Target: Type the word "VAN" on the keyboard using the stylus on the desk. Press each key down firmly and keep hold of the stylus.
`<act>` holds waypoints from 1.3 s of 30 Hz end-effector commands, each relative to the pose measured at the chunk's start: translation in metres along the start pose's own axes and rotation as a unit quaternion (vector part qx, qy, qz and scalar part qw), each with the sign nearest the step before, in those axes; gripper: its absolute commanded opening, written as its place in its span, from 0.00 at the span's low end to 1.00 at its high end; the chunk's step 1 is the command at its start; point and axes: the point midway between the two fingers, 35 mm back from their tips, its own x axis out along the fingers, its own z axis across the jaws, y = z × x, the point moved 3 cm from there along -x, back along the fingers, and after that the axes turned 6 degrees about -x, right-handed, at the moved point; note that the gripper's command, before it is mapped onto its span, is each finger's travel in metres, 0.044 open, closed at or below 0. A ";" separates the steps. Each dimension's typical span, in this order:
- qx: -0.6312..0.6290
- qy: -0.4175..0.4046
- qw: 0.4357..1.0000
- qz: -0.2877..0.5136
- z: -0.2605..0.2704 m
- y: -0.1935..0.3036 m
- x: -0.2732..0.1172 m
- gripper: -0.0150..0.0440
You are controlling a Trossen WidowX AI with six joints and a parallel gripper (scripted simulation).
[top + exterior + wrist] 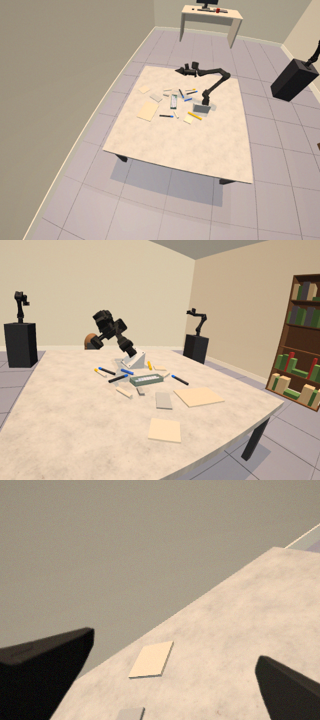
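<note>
A small keyboard [173,102] [146,379] with pale keys in a green case lies mid-table. Several pen-like sticks lie around it, and I cannot tell for certain which is the stylus. One black stick with a blue end [165,115] [180,379] lies beyond one end of the keyboard. Another black one [181,93] [118,378] and a blue stick [188,99] [127,371] lie near its other end. A cream stick [167,89] [124,392] lies farther out. My gripper [175,70] [175,650] is open and empty, raised above the table, away from the keyboard.
A large beige pad [148,111] [198,396], a grey slab [156,97] [163,400] and a small beige pad [144,89] [164,429] [152,659] lie on the keyboard's far side from the arm base. A yellow bar [194,115] [149,365] lies near the base.
</note>
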 end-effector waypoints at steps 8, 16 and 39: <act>-0.011 -0.033 0.975 0.219 0.047 0.078 0.040 0.64; -0.086 -0.008 0.887 0.453 0.097 0.173 0.048 0.29; -0.364 0.065 0.677 0.636 0.149 0.279 0.004 0.25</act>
